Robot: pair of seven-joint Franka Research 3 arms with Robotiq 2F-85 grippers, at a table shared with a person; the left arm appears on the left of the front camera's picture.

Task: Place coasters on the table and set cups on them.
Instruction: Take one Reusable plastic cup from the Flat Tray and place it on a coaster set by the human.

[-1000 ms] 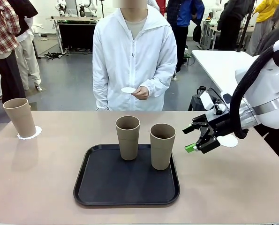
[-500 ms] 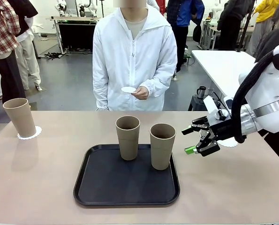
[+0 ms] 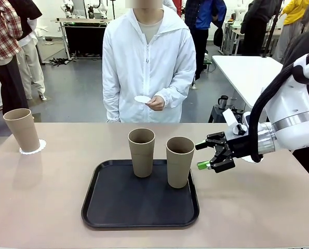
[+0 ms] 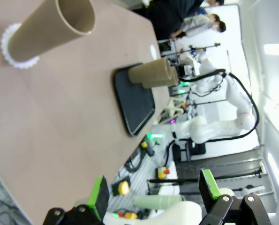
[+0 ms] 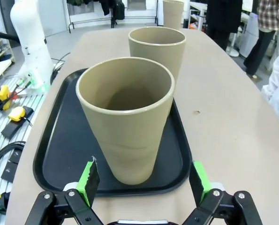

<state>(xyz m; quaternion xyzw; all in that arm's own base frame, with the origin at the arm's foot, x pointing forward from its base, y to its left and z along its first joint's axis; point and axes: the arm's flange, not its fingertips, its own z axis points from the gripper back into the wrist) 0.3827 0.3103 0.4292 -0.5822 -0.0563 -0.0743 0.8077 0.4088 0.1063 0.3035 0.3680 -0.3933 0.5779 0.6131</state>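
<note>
Two tan cups [image 3: 141, 152] [image 3: 179, 161] stand upright on the black tray [image 3: 118, 207]. A third cup [image 3: 22, 129] stands on a white lacy coaster [image 3: 34, 149] at the table's [image 3: 40, 197] far left. My right gripper [image 3: 201, 155] is open, level with the right-hand cup and just to its right, not touching. In the right wrist view that cup [image 5: 125, 117] stands between my open fingers [image 5: 88, 180], a little ahead of the right gripper [image 5: 144, 180]. My left gripper [image 4: 153, 192] is open and holds nothing. The person holds another coaster [image 3: 142, 99].
The person stands at the far edge, one hand [image 3: 156, 103] at waist height. A white table [image 3: 247, 72] stands behind at the right. Bare tabletop lies left and right of the tray. In the left wrist view the tray [image 4: 134, 101] is far off.
My right gripper has moved left toward the right-hand cup on the tray, staying open. The cups, coasters and person have not moved.
</note>
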